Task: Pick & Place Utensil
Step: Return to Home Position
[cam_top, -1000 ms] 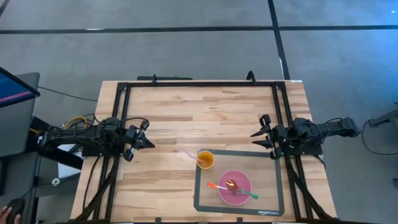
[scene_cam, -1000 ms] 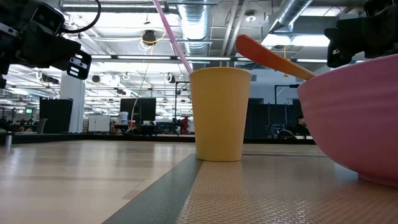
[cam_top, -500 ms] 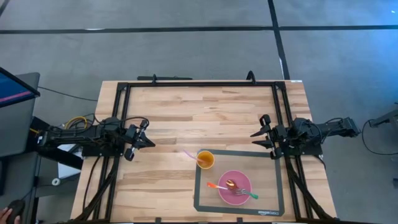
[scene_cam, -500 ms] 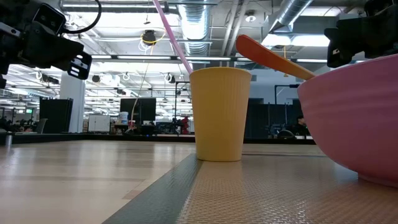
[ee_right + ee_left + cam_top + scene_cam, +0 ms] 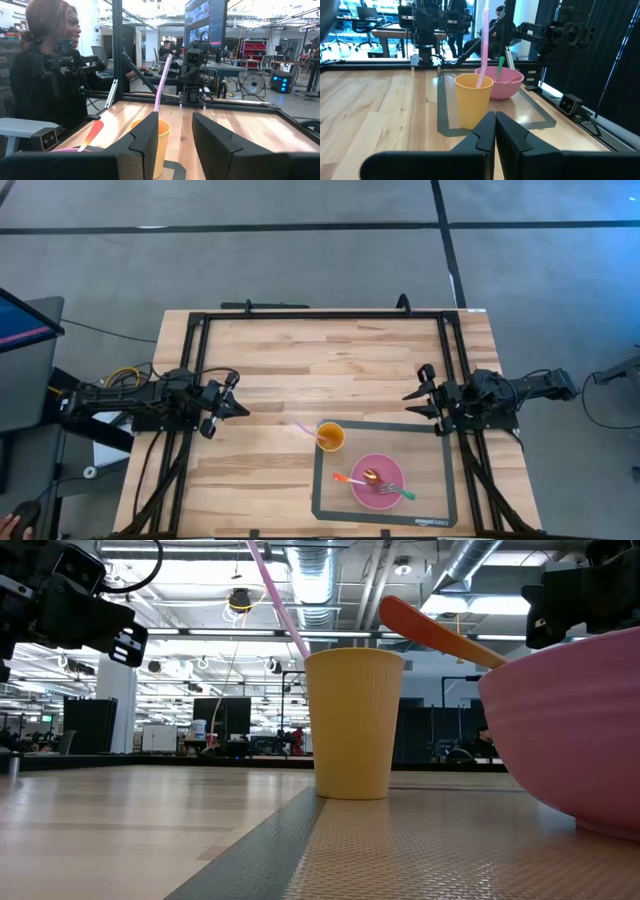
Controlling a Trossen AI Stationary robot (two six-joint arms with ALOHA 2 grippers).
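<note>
Homing step, I'd say. Tall yellow paper cup stands on clear dark-edged placemat's left corner w/ thin pink straw inside. Left gripper is pinched closed at left (nothing in it), right gripper is spread at right. Next: settle arms.

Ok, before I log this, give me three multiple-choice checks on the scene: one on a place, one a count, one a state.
1. Where does the yellow paper cup stand?
A. on bare wood
B. on a corner of the grey-edged clear placemat
C. on the table frame

2. How many utensils lie in the round pink bowl?
A. one
B. two
C. three

3. The left gripper is:
A. shut, empty
B. shut on the cup
C. wide open

Answers:
1 B: the high view shows it on the mat's corner.
2 B: an orange spoon and a green fork.
3 A: its wrist view shows the fingers pressed together, with nothing between them.
</note>
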